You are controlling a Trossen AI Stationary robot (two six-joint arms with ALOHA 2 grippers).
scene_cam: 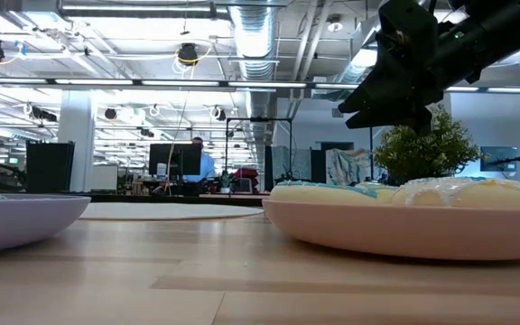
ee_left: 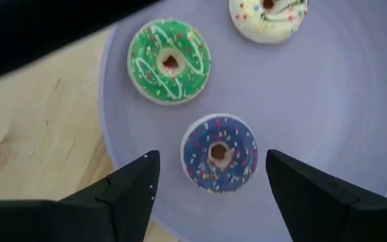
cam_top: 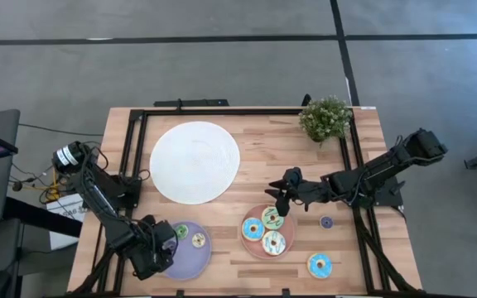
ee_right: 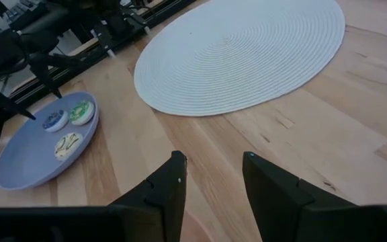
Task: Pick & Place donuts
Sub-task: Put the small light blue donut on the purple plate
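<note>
My left gripper is open, low over the lilac plate, with a finger on either side of a purple donut and touching neither side of it. A green donut and a white donut lie flat on the same plate. My right gripper is open and empty above the far edge of the pink plate. That plate holds a blue donut, a green donut and a white donut. A small purple donut and a blue donut lie on the table.
A large white woven disc lies left of the middle of the table toward the far side. A potted plant stands at the far right corner. A black frame runs around the table. Bare wood shows between the two plates.
</note>
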